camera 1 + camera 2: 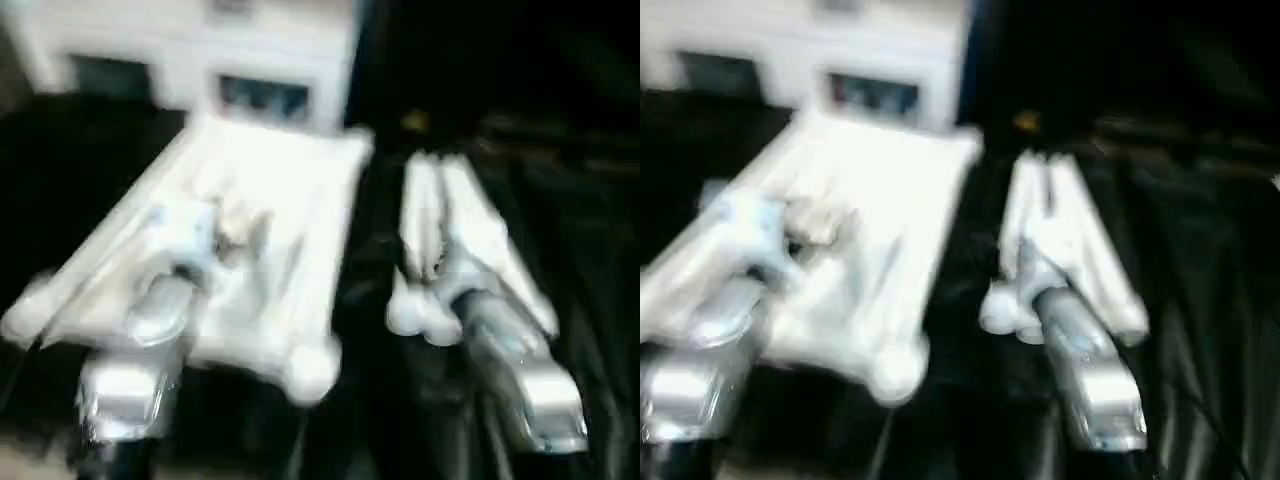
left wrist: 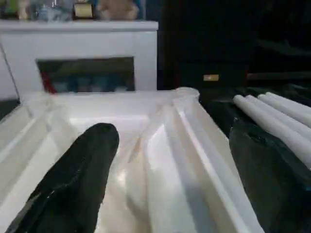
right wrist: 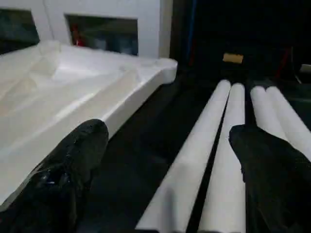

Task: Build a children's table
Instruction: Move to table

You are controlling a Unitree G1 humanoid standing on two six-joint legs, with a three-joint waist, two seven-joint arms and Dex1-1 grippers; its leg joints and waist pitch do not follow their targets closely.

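Observation:
The children's table top (image 1: 290, 180) lies underside up on the left, white, with rounded corner sockets. Several white tubular legs (image 1: 470, 230) lie side by side to its right, flared ends toward me. My left gripper (image 2: 172, 133) hovers open over the top's right-hand part, one black finger (image 2: 82, 170) above the ribbed hollow and the other inside the raised edge rail (image 2: 194, 145). My right gripper (image 3: 167, 131) is open above the middle of the legs (image 3: 214, 126), its fingers spread to either side of them. Neither gripper holds anything.
A black cloth (image 1: 580, 200) covers the work table. A white cabinet (image 1: 200, 50) with dark openings stands behind the table top. A small yellow object (image 1: 413, 122) sits at the back near the legs' far ends.

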